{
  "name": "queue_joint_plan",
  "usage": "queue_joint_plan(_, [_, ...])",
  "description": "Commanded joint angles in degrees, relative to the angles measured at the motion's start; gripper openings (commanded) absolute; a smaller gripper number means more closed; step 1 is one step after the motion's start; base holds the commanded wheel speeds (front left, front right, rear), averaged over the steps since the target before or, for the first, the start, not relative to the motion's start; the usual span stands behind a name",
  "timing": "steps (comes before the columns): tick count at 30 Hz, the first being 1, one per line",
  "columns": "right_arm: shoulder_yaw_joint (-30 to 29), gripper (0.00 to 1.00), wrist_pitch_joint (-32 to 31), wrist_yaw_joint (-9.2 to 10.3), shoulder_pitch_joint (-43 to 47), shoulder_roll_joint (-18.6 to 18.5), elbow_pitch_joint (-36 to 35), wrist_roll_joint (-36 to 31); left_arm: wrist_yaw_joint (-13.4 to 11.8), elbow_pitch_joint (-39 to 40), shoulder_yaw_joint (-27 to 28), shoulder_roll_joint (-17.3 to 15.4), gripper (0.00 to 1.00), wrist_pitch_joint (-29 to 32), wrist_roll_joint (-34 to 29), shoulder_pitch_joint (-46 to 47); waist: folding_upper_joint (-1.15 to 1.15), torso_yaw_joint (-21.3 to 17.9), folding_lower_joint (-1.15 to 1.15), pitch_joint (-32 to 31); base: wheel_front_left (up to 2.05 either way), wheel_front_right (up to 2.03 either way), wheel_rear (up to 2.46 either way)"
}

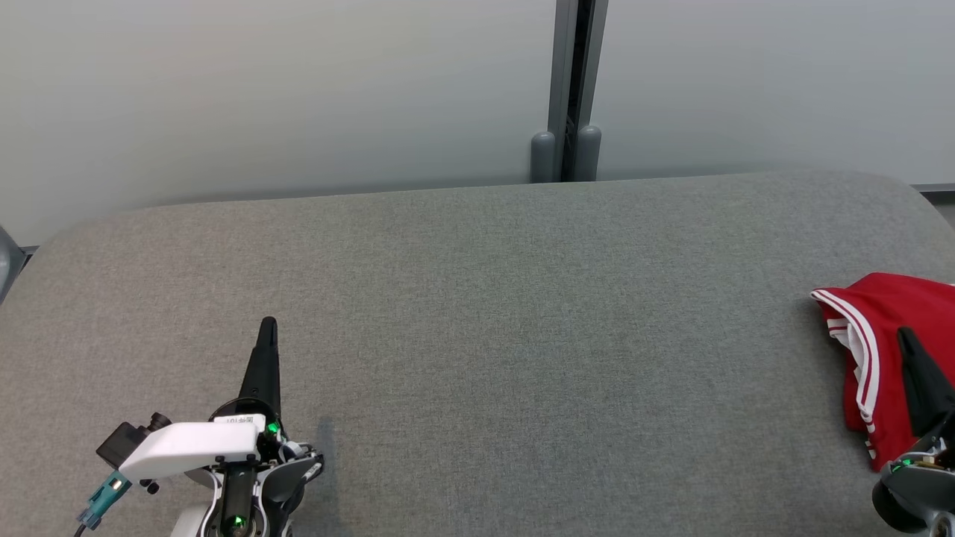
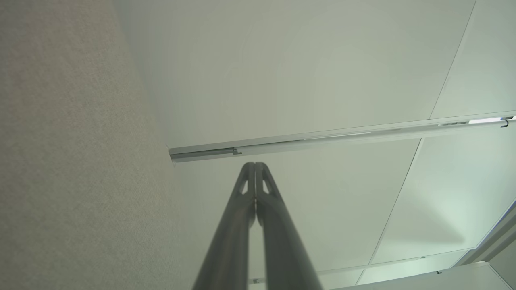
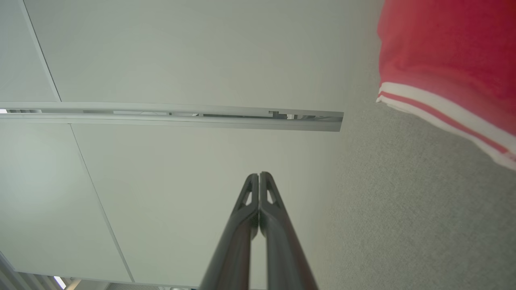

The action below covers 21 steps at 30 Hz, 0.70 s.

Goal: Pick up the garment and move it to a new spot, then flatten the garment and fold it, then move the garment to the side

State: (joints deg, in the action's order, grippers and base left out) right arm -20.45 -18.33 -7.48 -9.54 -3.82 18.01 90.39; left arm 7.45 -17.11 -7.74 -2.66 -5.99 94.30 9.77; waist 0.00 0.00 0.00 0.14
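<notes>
Grey fabric covers the bench (image 1: 477,298), with pale wall panels behind. The red, white-striped garment (image 1: 869,313) lies folded at its right edge, partly cut off. The right gripper (image 1: 906,337), fingers clenched empty, hangs above the bench in front of it, not touching. The left gripper (image 1: 267,328), likewise clenched, is well apart, so the right arm looks nearer.
</notes>
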Motion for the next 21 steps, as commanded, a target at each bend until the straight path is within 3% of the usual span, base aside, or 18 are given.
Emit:
queue_joint_plan(1, [-0.31,0.00,-0.31,-0.02,-0.52,-0.07,0.20,0.26,0.21,0.05,0.06,-0.14,0.00,0.19,0.21,0.50,0.00,0.00,0.00,0.00,0.00,0.00,0.00])
queue_joint_plan(21, [-0.41,0.00,-0.36,-0.02,-0.42,0.01,0.20,0.15,0.21,0.07,0.06,-0.14,0.00,0.19,0.22,0.50,0.00,0.00,0.00,0.00,0.00,0.00,0.00])
